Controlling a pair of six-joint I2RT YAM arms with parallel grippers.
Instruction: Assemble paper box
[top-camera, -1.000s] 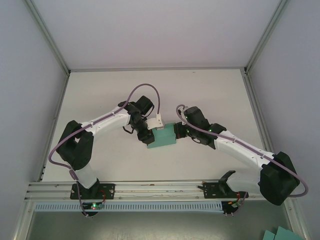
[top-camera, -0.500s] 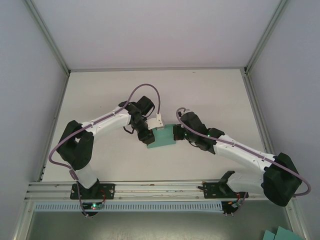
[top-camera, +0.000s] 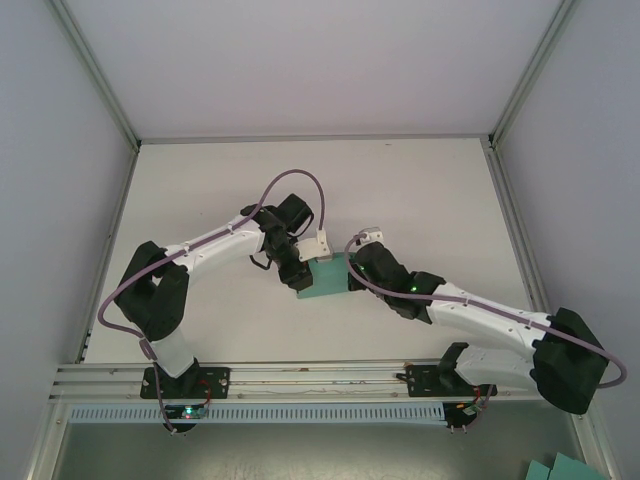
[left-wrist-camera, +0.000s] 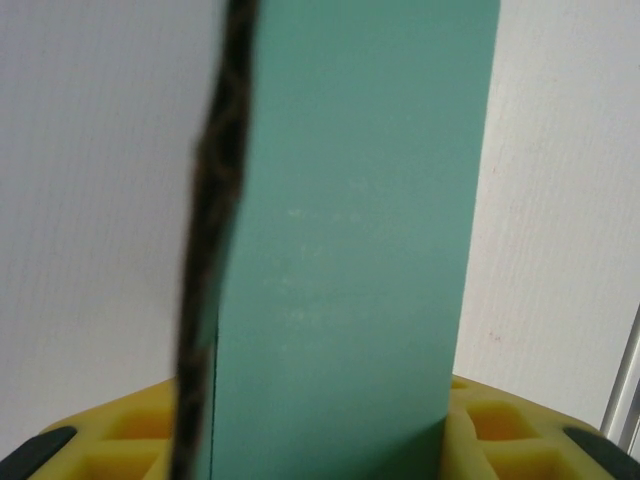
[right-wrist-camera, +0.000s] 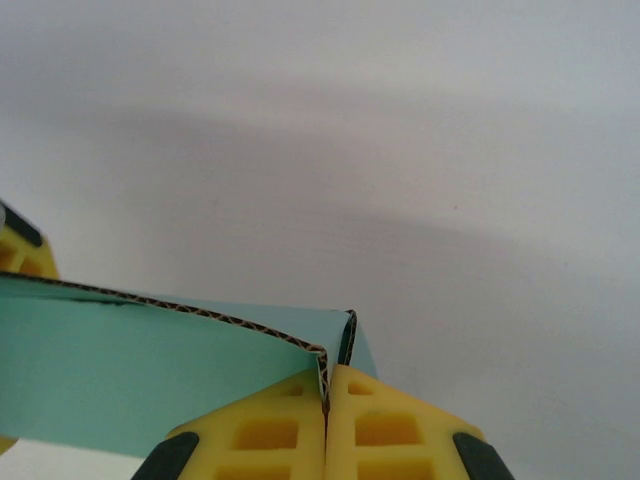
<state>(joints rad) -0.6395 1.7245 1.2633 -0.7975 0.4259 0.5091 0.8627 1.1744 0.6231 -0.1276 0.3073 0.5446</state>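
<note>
Item: one paper box (top-camera: 326, 278) of teal-green corrugated card, partly folded. It is over the middle of the white bench (top-camera: 420, 190), between the two hands. From overhead it reads as a small rectangular teal block with its long side running left to right. I cannot tell whether its underside touches the bench.

Left hand (top-camera: 300, 274): at the box's left end. The left wrist view adds what the overhead view cannot resolve. A flat teal panel stands upright between two yellow waffle-moulded pads (left-wrist-camera: 500, 430), one against each side. A brown fluted cut edge runs up the panel's left side. The jaws are partly apart and clamped across the box.

Right hand (top-camera: 352, 272): at the box's right end. In the right wrist view its two yellow pads (right-wrist-camera: 400, 430) are pressed together. A single wall of card is pinched in the seam between them, right at a folded corner. The fluted edge runs away to the left. The corner of a further yellow pad (right-wrist-camera: 15, 250) shows at the far left margin, beyond the card.

Counts, overhead:
- Two white arms with black joints, left arm (top-camera: 200, 250) and right arm (top-camera: 480, 315).
- Two purple cables (top-camera: 290, 175), one looping over each arm.
- Two small white connector blocks (top-camera: 318, 243), one near each wrist.
- Two spare teal card pieces (top-camera: 560, 468), off the bench at the lower right.
</note>
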